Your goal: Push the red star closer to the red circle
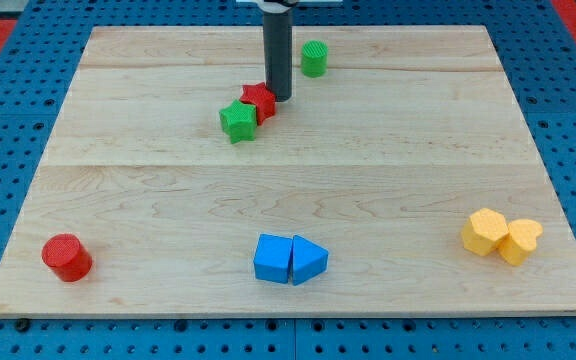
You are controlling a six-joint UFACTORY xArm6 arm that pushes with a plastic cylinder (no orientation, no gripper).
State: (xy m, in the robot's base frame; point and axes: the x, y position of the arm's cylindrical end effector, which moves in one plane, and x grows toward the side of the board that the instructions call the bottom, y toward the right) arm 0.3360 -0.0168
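Note:
The red star [258, 100] lies at the upper middle of the wooden board, touching the green star [238, 121] at its lower left. The red circle [66, 257] stands far off, near the board's bottom left corner. My tip [281, 97] rests on the board right against the red star's right side. The dark rod rises straight up from it to the view's top.
A green cylinder [313, 58] stands above and to the right of my tip. Two blue blocks [289, 259] sit together at the bottom middle. Two yellow blocks [501, 236] sit together at the lower right. The wooden board [388, 170] lies on a blue pegboard.

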